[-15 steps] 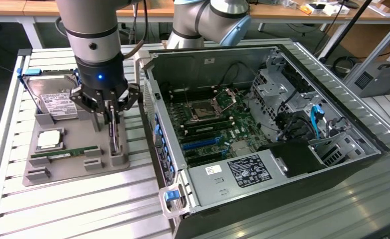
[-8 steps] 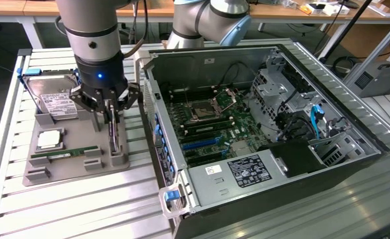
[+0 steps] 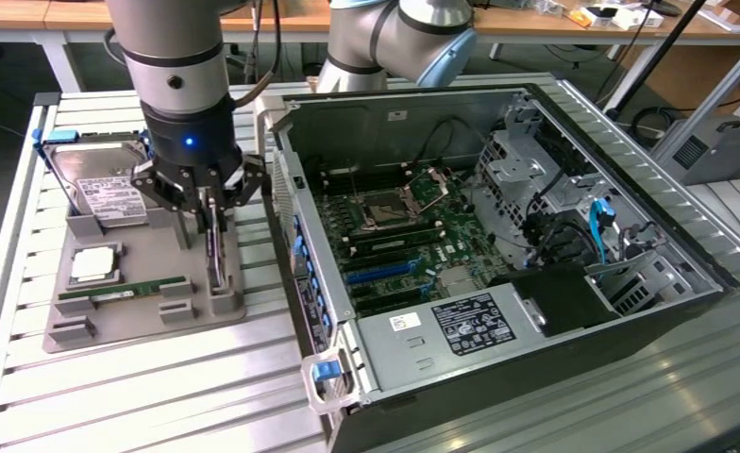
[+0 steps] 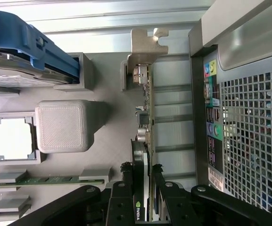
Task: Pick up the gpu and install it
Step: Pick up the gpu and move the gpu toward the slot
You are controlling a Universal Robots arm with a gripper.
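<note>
- The gpu [image 3: 218, 257] stands on edge in its slot on the grey tray [image 3: 156, 247], just beside the open computer case [image 3: 540, 104], on the exterior view's left of it.
- The gripper [image 3: 214, 226] is down over the card. In the wrist view its jaws are drawn in to a narrow gap, with a finger pressed to each face of the gpu [image 4: 145, 117], so it appears to have the card clamped.
- Progress, as I judge it: the grasp is made, but the card's metal bracket [image 4: 143, 44] looks to sit against the tray's holder, so the lift is not yet done. Installing it on the motherboard [image 3: 383, 236] is all left to do.
- Writing: a green logo [image 4: 138, 207] on the card's dark edge looks like the NVIDIA mark.
- The labels on the hard drive [image 3: 109, 193] and on the power supply [image 3: 471, 321] are too small to read.
</note>
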